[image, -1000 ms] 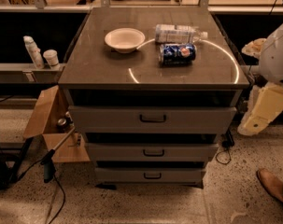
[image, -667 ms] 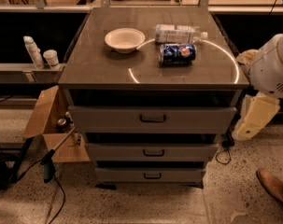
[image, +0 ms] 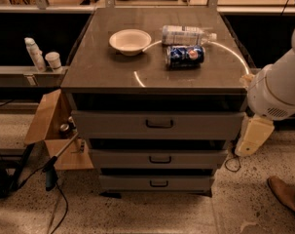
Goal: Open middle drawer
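A grey cabinet has three shut drawers stacked under a dark top. The middle drawer (image: 195,158) is wide and shallow, with a small dark bar handle (image: 160,159) at its centre. Above it is the taller top drawer (image: 200,125), and below it the narrower bottom drawer (image: 186,183). My gripper (image: 253,136) hangs at the end of the white arm (image: 278,89), just off the cabinet's right side. It is higher than the top and middle drawers, well to the right of the handle, and touches nothing.
On the cabinet top stand a white bowl (image: 130,41), a lying water bottle (image: 186,34) and a lying blue can (image: 185,55). An open cardboard box (image: 52,130) and cables lie left of the cabinet. A shoe (image: 285,195) is at the lower right.
My arm has moved left and further into view, bringing the gripper closer to the cabinet's right side. The drawers have not moved.
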Robot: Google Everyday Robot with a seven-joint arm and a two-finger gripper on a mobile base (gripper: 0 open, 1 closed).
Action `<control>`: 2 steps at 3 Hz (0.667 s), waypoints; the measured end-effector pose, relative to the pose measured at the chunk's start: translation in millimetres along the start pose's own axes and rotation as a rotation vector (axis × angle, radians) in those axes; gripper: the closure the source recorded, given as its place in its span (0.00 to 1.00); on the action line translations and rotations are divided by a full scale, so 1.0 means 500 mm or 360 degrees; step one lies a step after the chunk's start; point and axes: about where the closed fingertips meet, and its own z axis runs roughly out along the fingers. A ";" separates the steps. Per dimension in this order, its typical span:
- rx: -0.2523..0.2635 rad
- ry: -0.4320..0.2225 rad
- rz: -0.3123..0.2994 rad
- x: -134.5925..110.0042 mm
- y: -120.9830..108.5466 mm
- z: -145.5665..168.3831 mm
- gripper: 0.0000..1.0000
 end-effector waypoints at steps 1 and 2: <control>0.0015 0.0090 0.0029 0.028 -0.004 0.054 0.00; 0.0015 0.0090 0.0029 0.028 -0.004 0.054 0.00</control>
